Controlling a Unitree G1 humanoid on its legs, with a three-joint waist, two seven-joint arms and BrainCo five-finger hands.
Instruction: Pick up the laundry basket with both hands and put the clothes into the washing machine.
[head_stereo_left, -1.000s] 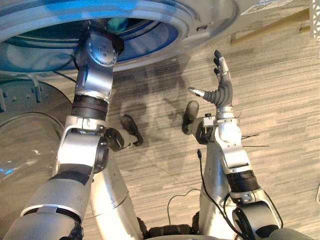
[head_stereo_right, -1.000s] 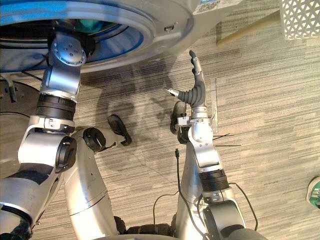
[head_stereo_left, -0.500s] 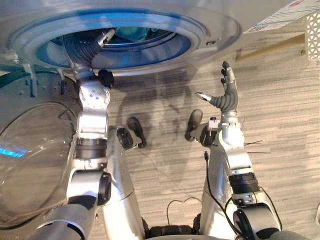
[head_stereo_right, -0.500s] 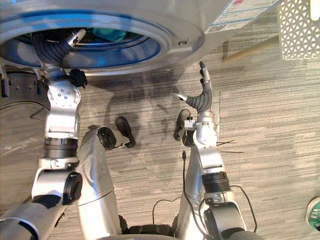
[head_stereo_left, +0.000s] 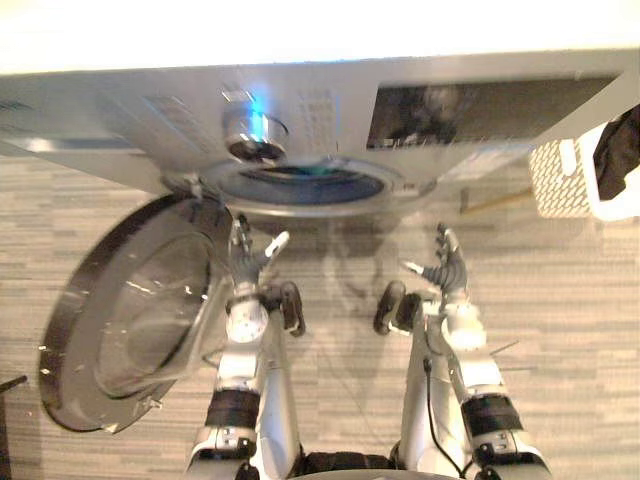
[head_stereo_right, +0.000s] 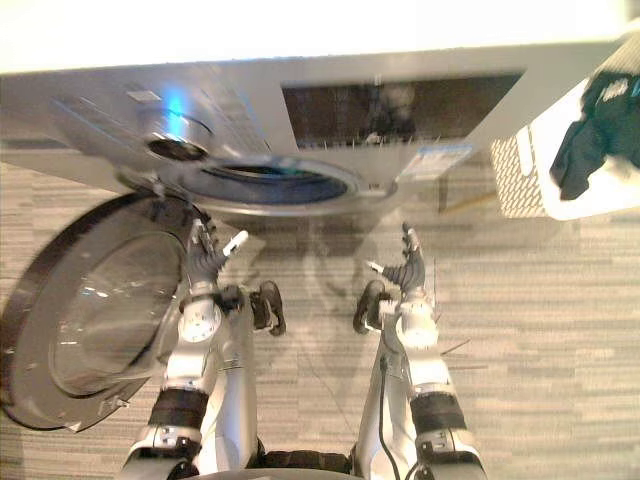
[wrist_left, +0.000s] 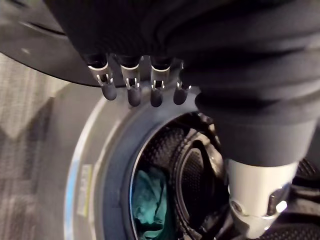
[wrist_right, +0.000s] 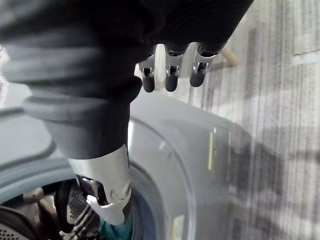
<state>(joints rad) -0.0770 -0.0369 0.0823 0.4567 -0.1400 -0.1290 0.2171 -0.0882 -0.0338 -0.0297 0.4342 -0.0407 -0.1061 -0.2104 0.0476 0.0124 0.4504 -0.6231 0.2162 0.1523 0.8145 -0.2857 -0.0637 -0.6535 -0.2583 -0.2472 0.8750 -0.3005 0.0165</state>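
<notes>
The silver washing machine (head_stereo_left: 330, 110) stands ahead, its round door (head_stereo_left: 130, 310) swung open to the left. A teal cloth (wrist_left: 150, 205) lies inside the drum (head_stereo_left: 300, 185). A white laundry basket (head_stereo_right: 545, 170) sits on a wooden chair at the right of the machine, with a dark garment (head_stereo_right: 590, 130) hanging over its rim. My left hand (head_stereo_left: 248, 262) is held up in front of the drum opening, fingers (wrist_left: 130, 90) straight and holding nothing. My right hand (head_stereo_left: 445, 268) is raised beside it, also open and empty, well short of the basket.
The open glass door takes up the floor to my left. Striped grey carpet (head_stereo_left: 560, 330) stretches between my right hand and the basket. A wooden chair leg shows beside the machine near the basket.
The camera has drawn back, so the whole machine and the basket now show. My left hand has come out of the drum opening. My right hand stays raised and open.
</notes>
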